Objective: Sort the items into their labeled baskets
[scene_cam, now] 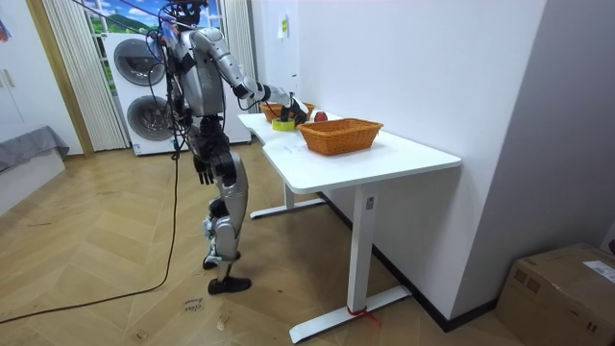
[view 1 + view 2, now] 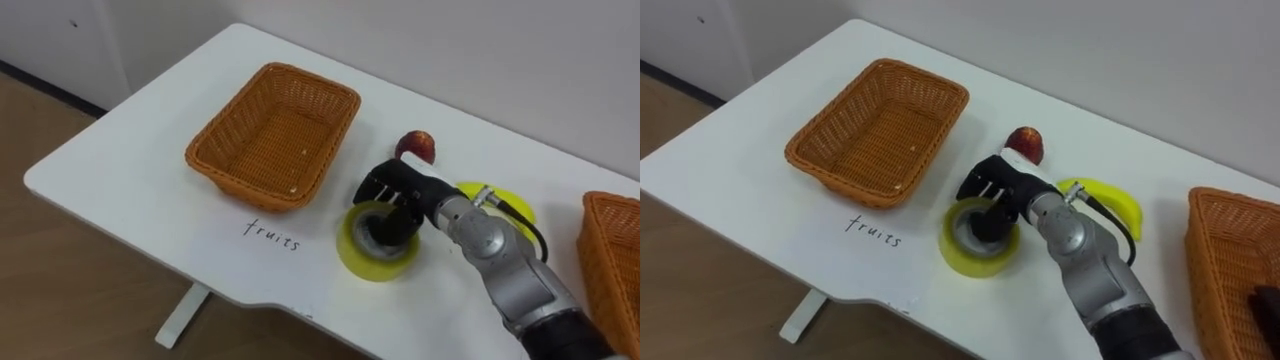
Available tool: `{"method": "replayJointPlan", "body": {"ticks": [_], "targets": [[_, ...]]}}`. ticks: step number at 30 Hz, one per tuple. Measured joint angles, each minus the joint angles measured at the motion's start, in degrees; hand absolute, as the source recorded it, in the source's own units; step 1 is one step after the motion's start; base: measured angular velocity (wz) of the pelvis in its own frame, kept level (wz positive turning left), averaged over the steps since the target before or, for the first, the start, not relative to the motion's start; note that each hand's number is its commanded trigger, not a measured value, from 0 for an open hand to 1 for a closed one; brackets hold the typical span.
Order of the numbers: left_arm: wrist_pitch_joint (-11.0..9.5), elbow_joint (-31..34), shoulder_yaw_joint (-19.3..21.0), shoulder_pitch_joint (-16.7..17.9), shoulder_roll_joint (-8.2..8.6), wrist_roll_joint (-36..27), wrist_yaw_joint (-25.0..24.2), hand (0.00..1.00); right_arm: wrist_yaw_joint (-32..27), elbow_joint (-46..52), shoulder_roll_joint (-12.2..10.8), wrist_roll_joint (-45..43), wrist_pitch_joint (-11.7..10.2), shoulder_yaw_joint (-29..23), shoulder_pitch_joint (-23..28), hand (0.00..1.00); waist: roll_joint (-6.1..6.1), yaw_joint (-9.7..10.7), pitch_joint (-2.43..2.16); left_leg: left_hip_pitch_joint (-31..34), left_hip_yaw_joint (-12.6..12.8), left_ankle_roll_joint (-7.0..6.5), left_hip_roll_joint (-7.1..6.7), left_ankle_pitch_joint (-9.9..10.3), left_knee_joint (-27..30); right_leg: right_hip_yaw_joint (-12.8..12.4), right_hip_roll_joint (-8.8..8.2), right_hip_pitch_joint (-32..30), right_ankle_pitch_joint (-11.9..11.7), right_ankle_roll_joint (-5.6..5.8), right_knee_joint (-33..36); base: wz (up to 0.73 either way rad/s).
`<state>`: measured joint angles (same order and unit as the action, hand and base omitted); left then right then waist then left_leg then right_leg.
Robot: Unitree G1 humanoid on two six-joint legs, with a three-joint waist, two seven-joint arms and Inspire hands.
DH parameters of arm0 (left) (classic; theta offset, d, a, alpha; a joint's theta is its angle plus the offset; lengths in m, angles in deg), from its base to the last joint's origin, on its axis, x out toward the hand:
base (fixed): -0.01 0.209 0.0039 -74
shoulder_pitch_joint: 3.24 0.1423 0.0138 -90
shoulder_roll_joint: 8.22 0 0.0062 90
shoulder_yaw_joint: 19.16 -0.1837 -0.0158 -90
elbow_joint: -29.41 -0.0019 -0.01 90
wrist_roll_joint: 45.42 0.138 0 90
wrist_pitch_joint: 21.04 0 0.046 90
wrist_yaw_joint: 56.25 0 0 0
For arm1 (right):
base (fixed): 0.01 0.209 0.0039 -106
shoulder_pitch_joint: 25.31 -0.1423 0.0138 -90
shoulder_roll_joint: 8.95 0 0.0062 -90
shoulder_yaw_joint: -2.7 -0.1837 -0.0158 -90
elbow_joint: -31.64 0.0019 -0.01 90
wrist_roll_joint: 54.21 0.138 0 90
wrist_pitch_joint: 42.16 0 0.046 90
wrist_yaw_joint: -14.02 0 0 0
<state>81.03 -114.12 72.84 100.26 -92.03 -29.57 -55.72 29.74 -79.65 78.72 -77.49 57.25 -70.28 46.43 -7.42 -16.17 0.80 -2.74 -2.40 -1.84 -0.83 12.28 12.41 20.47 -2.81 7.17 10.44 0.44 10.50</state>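
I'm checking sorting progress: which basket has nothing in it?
The basket on the robot's left, beside the handwritten label; the right-edge basket holds a dark item.

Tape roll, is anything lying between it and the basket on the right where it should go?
Yes. The banana lies on the table between the yellow tape roll under the right hand and the right basket, slightly behind the straight line. Lifting over should clear it.

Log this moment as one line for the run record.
right hand on tape roll | fruit basket has no fruit | apple, banana on table | left hand at side
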Motion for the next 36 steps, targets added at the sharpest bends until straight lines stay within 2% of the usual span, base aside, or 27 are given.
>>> {"method": "replayJointPlan", "body": {"ticks": [14, 17, 23, 25, 28, 30, 36], "targets": [[-0.2, -0.7, 0.1, -0.7, -0.04, 0.0, 0.2, 0.0, 0.5, 0.1, 0.0, 0.3, -0.1, -0.2, -0.3, 1.0, -0.09, 0.3, -0.03, 0.0, 0.5, 0.02, -0.03, 0.0, -0.1, -0.5, 0.1, 0.2, 0.0, 0.0, -0.9, 0.0], [-1.2, -1.7, 0.3, -1.1, -0.05, -0.2, 0.8, 0.0, 0.3, 0.3, 0.1, 0.4, -0.1, -0.3, -0.3, 1.0, 0.03, 0.4, 0.03, 0.1, 0.5, 0.01, -0.05, 0.0, 0.0, -0.7, 0.1, 0.2, 0.0, 0.0, -0.9, 0.0], [-1.2, -1.7, 0.4, -0.7, 0.06, -0.4, 1.0, 0.0, 0.4, 6.1, 0.9, -2.2, -0.1, -0.4, 0.0, 1.0, 0.89, 2.7, 0.12, 0.5, 0.8, 0.01, -0.05, 0.0, 0.3, -1.2, 0.06, -0.5, 0.0, -0.01, -0.8, -0.02], [-1.3, -1.6, 1.2, -0.7, 0.16, -0.6, 1.0, 0.0, 0.4, 9.7, 2.7, -2.5, -0.1, -0.6, 0.6, 1.0, 1.29, 3.7, -0.16, 0.6, 0.8, -0.01, -0.13, 0.0, 0.4, -1.3, 0.01, -0.6, 0.0, -0.01, -0.8, 0.0], [-2.3, -1.6, 2.5, -0.7, 0.42, -0.7, 1.2, 0.0, 0.6, 13.9, 3.1, -2.5, -0.2, -4.4, 1.4, 1.0, 2.1, 5.6, -0.64, 0.4, 0.9, -0.12, -0.24, -0.1, 0.3, -1.4, -0.08, -0.6, 0.0, -0.01, -0.8, 0.03], [-3.2, -1.6, 2.6, -0.7, 0.38, -0.8, 1.6, 0.0, 0.4, 15.5, 3.6, -2.4, -0.5, -6.4, 1.4, 1.0, 2.39, 6.4, -0.68, 0.1, 1.2, -0.12, -0.2, -0.1, 0.2, -1.6, -0.07, -0.4, 0.0, -0.01, -0.8, -0.07], [-4.9, -2.1, 2.6, -1.3, 0.43, -2.8, 2.8, 0.0, -0.7, 16.1, 5.0, -1.4, -0.8, -9.6, 1.4, 1.0, 1.91, 7.1, -0.71, -0.9, 2.1, -0.06, 0.05, -0.2, -0.7, -2.1, -0.04, -0.2, 0.0, -0.01, -0.7, -0.12]]}}
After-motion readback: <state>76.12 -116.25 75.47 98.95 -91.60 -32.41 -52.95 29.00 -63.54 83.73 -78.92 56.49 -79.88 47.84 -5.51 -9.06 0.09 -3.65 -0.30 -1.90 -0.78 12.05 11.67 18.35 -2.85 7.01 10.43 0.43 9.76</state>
